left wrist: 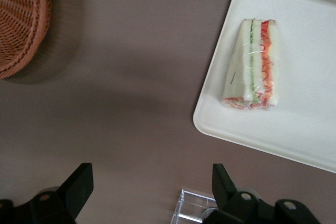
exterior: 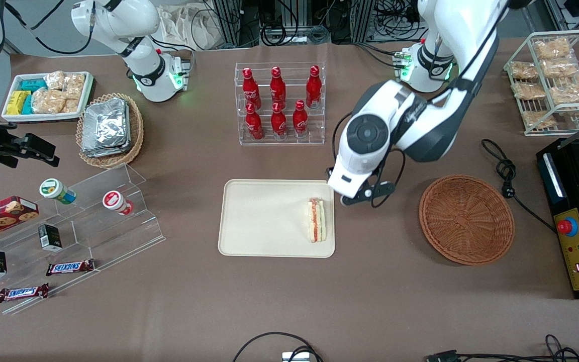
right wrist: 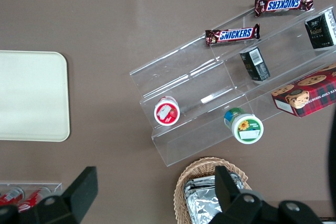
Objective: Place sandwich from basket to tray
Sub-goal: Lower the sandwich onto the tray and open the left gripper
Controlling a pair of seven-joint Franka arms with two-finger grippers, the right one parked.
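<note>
Brown table covering spans the whole work area; read it from the front camera outward.

Nearest lies the tray [exterior: 264, 221], flat on the table. The sandwich [exterior: 316, 219] rests on it, close against the rim at the working arm's end, with its striped filling edge facing up. The wrist view shows the sandwich [left wrist: 252, 66] sealed in clear film, wholly inside the tray [left wrist: 304, 114] rim. Judge the placement as done.

Beside the tray, toward the working arm's end and well apart from it, stands the basket [exterior: 466, 218], with nothing in it.

Slightly farther from the camera, the left arm's gripper [exterior: 367, 196] hangs above bare table just off the tray's corner, between tray and basket. In the wrist view the gripper [left wrist: 152, 182] has its fingers spread wide with nothing between them.

Farthest stands the bottle rack [exterior: 279, 103].

Handling notes, should you need to re-grip:
- Treat the sandwich as light and soft; the bread will likely crush under firm closure.
- Expect the film to be slippery and to shift over the bread.
- Take hold across the two flat bread faces, near the middle of the wedge, not on the thin tip or the filling edge.
- Close gently and lift straight up.
</note>
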